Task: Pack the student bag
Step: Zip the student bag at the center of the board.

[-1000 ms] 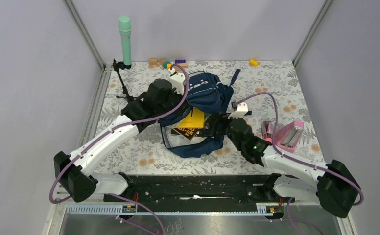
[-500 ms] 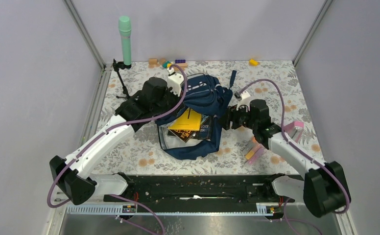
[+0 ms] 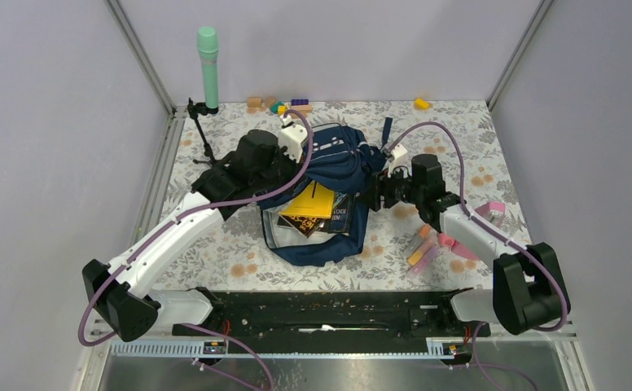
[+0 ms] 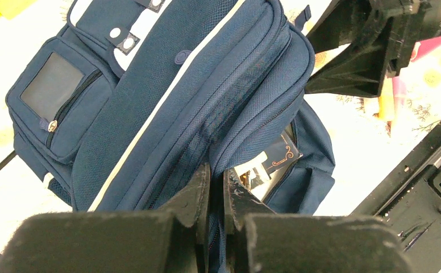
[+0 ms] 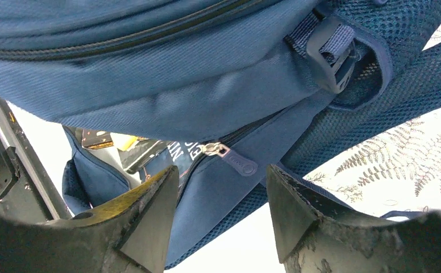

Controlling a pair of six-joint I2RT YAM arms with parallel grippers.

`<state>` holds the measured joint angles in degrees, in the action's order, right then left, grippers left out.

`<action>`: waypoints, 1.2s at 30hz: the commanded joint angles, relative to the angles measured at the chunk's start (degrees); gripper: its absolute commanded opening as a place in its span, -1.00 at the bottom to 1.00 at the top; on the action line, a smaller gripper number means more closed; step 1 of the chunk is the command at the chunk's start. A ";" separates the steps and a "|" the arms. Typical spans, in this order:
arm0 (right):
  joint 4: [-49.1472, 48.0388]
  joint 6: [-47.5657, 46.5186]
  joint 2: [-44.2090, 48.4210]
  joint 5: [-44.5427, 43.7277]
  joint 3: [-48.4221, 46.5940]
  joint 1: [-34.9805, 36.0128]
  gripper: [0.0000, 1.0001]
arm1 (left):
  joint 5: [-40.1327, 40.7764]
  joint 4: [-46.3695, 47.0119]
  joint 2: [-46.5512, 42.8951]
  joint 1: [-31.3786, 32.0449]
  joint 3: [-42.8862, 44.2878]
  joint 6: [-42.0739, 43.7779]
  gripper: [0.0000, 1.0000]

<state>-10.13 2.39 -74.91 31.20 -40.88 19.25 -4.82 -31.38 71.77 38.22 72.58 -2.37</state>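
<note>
while the student bag (image 3: 341, 159) lies open at table centre, books (image 3: 317, 204) already sit in its main compartment. coloured pens (image 3: 425, 248) at 4 o'clock lie outside it and the zip is not yet closed, so packing looks partly done. left gripper (image 4: 215, 187): pinching the bag's upper flap. right gripper (image 5: 221, 170): spread, flanking the zipper pull (image 5: 229, 158) without touching it. floral table cover (image 3: 215, 252); plain grey walls (image 3: 337, 49); toy blocks (image 3: 280, 104) at 12 o'clock.

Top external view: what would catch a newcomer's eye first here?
The navy student bag sits centre frame, gaping toward the arms with a yellow book and a dark book inside. The left claw pinches its upper fabric, while the right claw hangs open facing the zipper pull at the bag's right side.
</note>
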 commanded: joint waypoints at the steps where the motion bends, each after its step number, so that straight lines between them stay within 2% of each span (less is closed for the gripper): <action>1: -0.77 -1.63 -4.15 4.12 -3.86 -1.20 0.30 | -1.38 5.89 -2.53 -0.60 1.33 0.46 -1.00; 11: -5.78 0.48 -10.39 12.48 -6.66 -2.99 0.21 | -1.25 5.80 -2.68 -0.60 1.26 0.70 -1.00; 18: -3.56 1.50 -12.38 15.60 -7.63 -3.07 -0.05 | -1.51 5.80 -2.43 -0.61 1.31 0.70 -1.00; 23: -0.47 0.42 -10.92 15.96 -6.82 -3.07 0.03 | -1.37 5.65 -2.38 -0.60 1.30 0.79 -1.00; 25: -1.38 0.78 -10.22 14.88 -5.21 -3.07 0.01 | -1.38 5.58 -2.25 -0.60 1.41 0.79 -1.00; 30: -1.57 1.19 -10.44 11.97 -4.63 -3.07 -0.42 | -1.44 5.54 -2.06 -0.62 1.42 0.69 -1.00; 36: -1.34 2.63 -8.51 10.81 -3.85 -3.07 -0.76 | -1.53 5.30 -1.73 -0.60 1.56 0.70 -1.00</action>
<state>-11.40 4.25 -86.41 43.51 -45.25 16.43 -5.50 -31.42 71.77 38.17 72.58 -1.93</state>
